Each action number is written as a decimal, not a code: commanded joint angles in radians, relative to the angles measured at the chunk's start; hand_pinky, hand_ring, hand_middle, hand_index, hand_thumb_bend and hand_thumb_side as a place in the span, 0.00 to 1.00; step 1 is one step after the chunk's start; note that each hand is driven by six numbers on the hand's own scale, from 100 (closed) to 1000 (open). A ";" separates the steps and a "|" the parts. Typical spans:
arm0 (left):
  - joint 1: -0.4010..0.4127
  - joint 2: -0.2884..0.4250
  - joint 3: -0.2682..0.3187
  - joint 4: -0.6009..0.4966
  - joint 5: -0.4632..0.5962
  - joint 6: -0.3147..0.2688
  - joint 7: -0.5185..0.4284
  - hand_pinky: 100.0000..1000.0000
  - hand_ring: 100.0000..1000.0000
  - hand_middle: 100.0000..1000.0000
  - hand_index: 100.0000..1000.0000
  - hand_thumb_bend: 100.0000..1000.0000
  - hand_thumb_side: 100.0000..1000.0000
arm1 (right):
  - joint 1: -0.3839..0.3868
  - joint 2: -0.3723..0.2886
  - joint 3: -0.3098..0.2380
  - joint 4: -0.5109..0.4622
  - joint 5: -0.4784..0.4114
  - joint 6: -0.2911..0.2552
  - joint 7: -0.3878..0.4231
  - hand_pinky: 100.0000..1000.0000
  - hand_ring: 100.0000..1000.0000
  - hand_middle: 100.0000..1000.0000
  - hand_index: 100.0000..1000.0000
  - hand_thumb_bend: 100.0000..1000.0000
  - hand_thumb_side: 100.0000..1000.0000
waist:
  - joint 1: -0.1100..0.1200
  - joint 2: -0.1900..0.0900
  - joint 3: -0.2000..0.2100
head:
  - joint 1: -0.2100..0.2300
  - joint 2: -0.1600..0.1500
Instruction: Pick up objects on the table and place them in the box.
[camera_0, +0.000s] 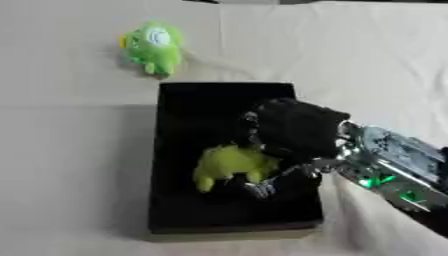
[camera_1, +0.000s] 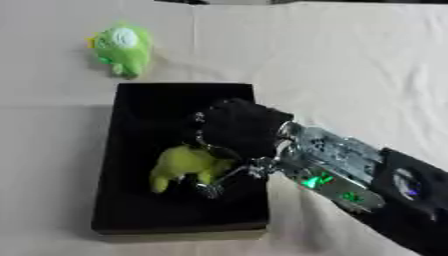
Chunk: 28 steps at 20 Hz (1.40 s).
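Right hand (camera_0: 293, 131) reached over the black box (camera_0: 184, 210), its fingers curled around a yellow-green plush toy (camera_0: 229, 163) inside it. Another green plush toy (camera_0: 156, 46) lay on the table (camera_0: 350, 55), just beyond the box's far-left corner.

The surface (camera_0: 79, 150) is covered with matt, creased white cloth. The box (camera_0: 188, 210) is lined in matt black, and both toys (camera_0: 229, 162) (camera_0: 154, 46) are made of soft green plush. Shiny metal is seen behind the matt black right hand (camera_1: 241, 127).
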 joint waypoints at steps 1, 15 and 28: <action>-0.012 0.017 0.005 -0.014 0.004 0.000 -0.003 0.69 0.78 0.71 0.79 0.13 0.96 | -0.009 -0.001 -0.001 -0.013 0.044 -0.011 0.037 0.62 0.53 0.52 0.68 0.00 0.50 | 0.005 -0.019 0.002 | -0.004 0.005; -0.007 0.017 0.007 -0.014 0.001 0.001 0.001 0.69 0.78 0.71 0.79 0.13 0.96 | -0.035 0.007 -0.038 -0.015 0.115 -0.048 0.187 0.87 0.94 0.87 0.96 0.26 1.00 | -0.004 -0.020 -0.001 | 0.001 0.004; -0.010 0.027 0.003 -0.014 0.003 0.014 -0.006 0.69 0.78 0.71 0.79 0.13 0.97 | -0.068 -0.024 -0.195 -0.015 -0.080 -0.033 -0.068 0.81 0.82 0.74 0.86 0.00 0.92 | -0.002 -0.025 -0.018 | 0.017 -0.004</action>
